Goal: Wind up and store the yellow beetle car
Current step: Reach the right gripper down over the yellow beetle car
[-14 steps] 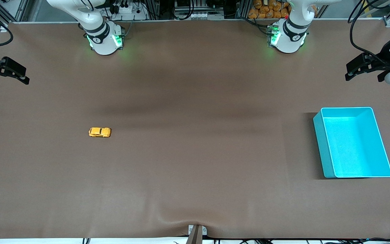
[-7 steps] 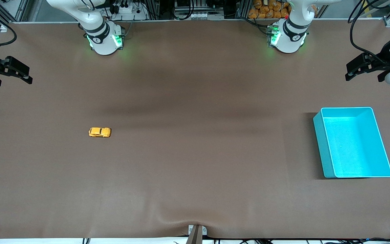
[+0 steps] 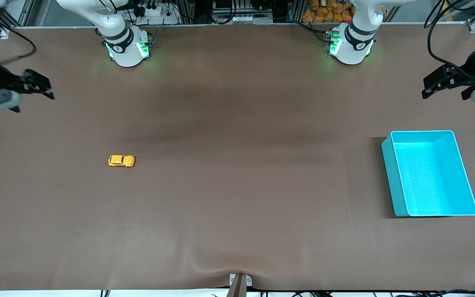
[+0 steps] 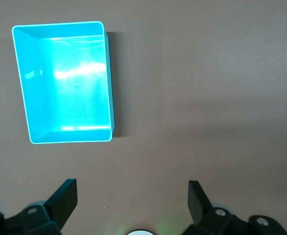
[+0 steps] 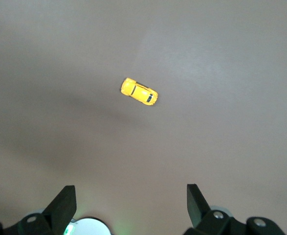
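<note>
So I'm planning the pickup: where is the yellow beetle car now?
The yellow beetle car sits alone on the table's bare brown mat toward the right arm's end, untouched, with the teal bin toward the left arm's end.

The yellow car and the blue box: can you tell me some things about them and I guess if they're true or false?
1. The yellow beetle car sits inside the teal bin. False: it is on the bare table, toward the right arm's end.
2. The bin holds nothing. True.
3. The right gripper grips the car. False: it is open, up in the air, holding nothing.
4. The left gripper is open. True.
</note>
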You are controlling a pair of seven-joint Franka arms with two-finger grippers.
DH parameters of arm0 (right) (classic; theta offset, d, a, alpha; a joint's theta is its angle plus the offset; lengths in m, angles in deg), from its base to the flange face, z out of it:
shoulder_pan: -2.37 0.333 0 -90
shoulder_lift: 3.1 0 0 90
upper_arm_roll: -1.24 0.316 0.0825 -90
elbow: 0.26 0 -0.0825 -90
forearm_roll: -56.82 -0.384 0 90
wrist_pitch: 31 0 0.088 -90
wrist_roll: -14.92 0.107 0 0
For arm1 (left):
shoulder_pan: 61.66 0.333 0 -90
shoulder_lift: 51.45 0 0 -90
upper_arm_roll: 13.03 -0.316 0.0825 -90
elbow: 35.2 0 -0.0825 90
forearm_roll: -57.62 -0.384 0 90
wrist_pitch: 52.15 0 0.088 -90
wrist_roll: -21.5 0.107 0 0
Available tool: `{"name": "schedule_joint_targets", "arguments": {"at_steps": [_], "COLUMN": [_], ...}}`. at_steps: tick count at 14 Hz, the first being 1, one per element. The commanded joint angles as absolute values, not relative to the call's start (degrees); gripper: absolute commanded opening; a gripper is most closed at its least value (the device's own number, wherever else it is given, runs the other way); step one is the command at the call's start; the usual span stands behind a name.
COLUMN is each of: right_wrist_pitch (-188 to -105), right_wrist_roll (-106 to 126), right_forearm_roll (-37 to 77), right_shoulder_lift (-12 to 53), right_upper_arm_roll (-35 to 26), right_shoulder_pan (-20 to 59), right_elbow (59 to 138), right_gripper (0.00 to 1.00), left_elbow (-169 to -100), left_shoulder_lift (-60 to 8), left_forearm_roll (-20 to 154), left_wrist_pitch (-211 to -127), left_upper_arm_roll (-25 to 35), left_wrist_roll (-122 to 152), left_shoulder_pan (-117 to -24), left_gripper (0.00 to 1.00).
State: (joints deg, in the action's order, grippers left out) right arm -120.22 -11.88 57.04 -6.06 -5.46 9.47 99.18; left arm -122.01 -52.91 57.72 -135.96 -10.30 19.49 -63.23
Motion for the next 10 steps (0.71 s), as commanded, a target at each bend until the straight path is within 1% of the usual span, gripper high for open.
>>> {"name": "schedule_joint_targets", "arguments": {"at_steps": [1,4,6,7,9,10], "right_wrist_pitch": [-129.39,-141.53,-149.0,-151.82,-154.83,-157.62], "right_wrist_roll": [-20.9,-26.9,-35.39,-40.4,-48.41,-52.88], "right_forearm_roll": [57.61,57.61,57.52,57.61,57.61,57.61], "right_shoulder_lift": [-5.92,-5.56,-4.17,-2.85,2.32,4.26], "right_upper_arm_roll": [-5.09,-4.56,-4.38,-4.38,-4.38,-4.38], "right_shoulder_pan": [10.99,11.25,11.34,11.34,11.34,11.34], "right_elbow": [107.99,117.92,122.15,123.3,123.58,123.67], "right_gripper": [1.0,1.0,1.0,1.0,1.0,1.0], "left_elbow": [-121.68,-121.68,-121.68,-121.68,-121.68,-121.68], "left_shoulder_lift": [-52.86,-52.86,-52.86,-52.86,-52.86,-52.86], "left_forearm_roll": [56.3,56.3,56.3,56.3,56.3,56.3], "left_wrist_pitch": [-136.35,-136.35,-136.35,-136.35,-136.35,-136.35], "left_upper_arm_roll": [-10.04,-10.04,-10.13,-10.04,-10.13,-10.13], "left_wrist_roll": [18.69,18.78,18.78,18.78,18.78,18.78], "left_shoulder_pan": [-63.24,-63.24,-63.24,-63.24,-63.24,-63.24], "left_gripper": [1.0,1.0,1.0,1.0,1.0,1.0]}}
